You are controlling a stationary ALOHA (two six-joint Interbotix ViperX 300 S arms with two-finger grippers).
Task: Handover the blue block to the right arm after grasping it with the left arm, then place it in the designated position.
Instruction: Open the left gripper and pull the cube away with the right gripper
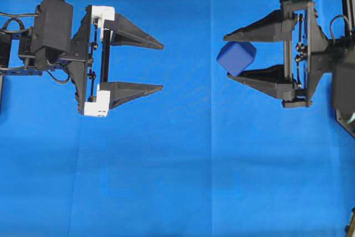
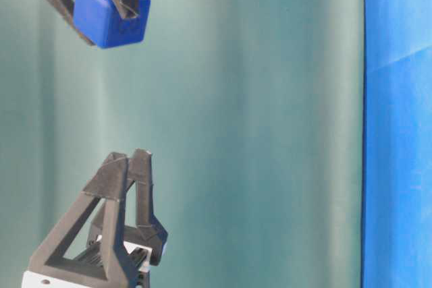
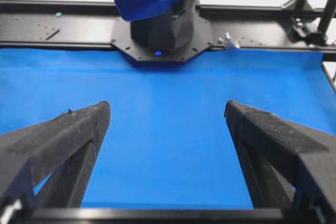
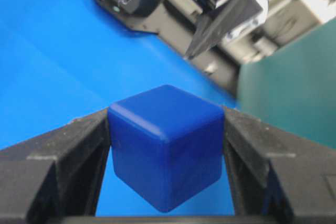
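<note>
Overhead view, right gripper (image 1: 228, 58) pinching blue block (image 1: 237, 57) tilted corner-down, left gripper (image 1: 161, 65) spread wide, empty

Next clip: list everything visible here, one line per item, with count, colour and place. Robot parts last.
block: one, dark blue, held off the cloth between the right end effector's fingers.
cloth: one, bright blue, covering the table.
backdrop: one, dull green, behind the arms in the table-level view.
frame: one, black, along the cloth's far edge.
left end effector: one, black with white brackets, open, empty, left of overhead view.
right end effector: one, all black, shut on the block, right side.
</note>
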